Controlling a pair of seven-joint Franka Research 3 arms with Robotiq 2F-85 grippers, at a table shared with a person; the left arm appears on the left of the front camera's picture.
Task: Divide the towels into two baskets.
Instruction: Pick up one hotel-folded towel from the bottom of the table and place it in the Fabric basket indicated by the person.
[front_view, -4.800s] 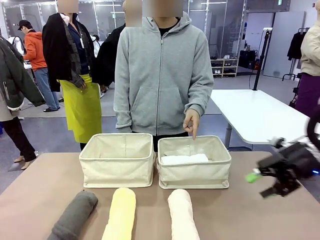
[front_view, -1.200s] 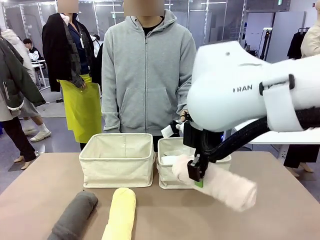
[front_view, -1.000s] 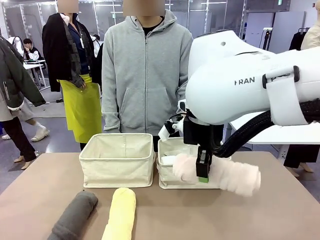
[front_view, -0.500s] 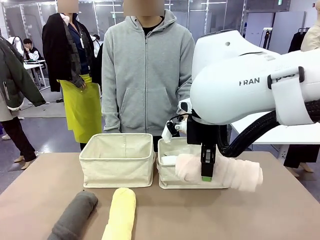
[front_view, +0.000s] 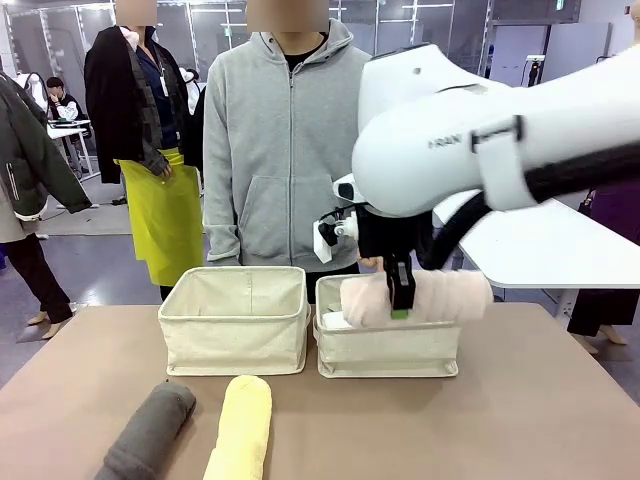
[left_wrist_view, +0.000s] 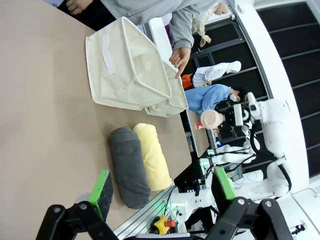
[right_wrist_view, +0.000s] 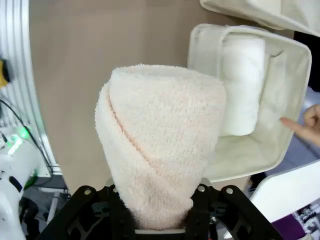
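The right gripper (front_view: 401, 298), clenched on the pink towel (front_view: 440, 296), has carried it up from near table level to just over the right basket (front_view: 388, 352) at centre frame, so a drop looks near. The right wrist view reveals the white towel (right_wrist_view: 243, 82) already lying inside. The left wrist view shows the left gripper (left_wrist_view: 162, 186) spread empty, with the grey towel (left_wrist_view: 129, 165) and the yellow towel (left_wrist_view: 154, 156) touching beyond it.

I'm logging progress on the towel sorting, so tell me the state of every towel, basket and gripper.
pink towel, held in air near right basket
white towel, lying in right basket
grey towel, on table
yellow towel, on table
left basket, nothing visible inside
right gripper, shut on pink towel
left gripper, open
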